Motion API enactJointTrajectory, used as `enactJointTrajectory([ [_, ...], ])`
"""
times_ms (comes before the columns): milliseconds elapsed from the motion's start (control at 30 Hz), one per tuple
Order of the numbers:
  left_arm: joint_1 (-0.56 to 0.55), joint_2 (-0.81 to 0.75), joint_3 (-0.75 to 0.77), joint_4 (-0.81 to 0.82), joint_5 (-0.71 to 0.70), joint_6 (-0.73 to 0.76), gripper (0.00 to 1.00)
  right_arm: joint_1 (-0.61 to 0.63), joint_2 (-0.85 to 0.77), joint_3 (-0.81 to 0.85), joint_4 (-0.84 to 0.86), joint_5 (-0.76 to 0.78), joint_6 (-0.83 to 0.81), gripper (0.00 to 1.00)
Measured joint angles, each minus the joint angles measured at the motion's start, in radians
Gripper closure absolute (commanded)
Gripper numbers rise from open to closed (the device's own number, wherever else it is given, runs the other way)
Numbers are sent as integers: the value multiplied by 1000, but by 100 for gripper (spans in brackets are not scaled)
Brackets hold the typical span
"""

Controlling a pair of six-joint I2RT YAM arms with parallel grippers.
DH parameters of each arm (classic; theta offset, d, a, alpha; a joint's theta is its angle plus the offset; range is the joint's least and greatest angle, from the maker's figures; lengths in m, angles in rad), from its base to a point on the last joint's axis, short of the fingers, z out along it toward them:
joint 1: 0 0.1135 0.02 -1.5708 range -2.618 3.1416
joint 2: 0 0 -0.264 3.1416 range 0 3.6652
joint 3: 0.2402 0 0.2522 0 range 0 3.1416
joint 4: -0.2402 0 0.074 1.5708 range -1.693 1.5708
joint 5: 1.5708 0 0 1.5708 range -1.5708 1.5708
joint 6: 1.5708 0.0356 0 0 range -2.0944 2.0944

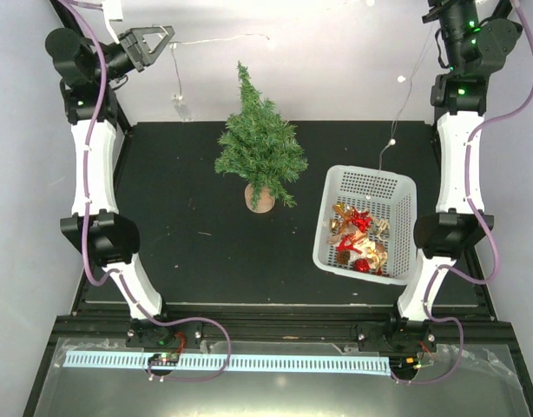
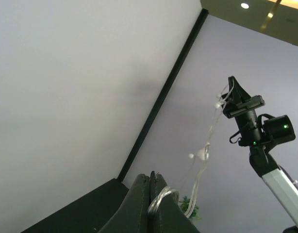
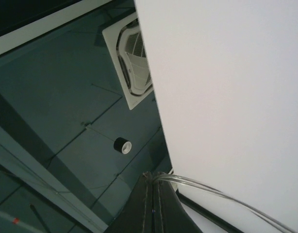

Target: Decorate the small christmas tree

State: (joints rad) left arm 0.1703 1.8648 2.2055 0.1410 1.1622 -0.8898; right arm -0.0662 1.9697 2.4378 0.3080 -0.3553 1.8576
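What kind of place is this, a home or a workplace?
Probably an indoor robot test cell in a lab or office, not a home: a black table boxed by plain pale panels, a left arm and right arm bolted to a metal frame, and an office-style ceiling vent.

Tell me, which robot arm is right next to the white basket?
The right arm. The white basket sits just beside its lower half, while the left arm stands on the far side of the small christmas tree.
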Motion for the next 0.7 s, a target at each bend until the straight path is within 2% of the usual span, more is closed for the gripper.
enactJointTrajectory([
  [300, 1, 58, 31, -52, -26, 51, 98, 4, 77, -20, -6, 21, -31, 99],
  [700, 0, 95, -29, -206, -5, 195, 98, -5, -23, -499, 143, 16, -60, 99],
])
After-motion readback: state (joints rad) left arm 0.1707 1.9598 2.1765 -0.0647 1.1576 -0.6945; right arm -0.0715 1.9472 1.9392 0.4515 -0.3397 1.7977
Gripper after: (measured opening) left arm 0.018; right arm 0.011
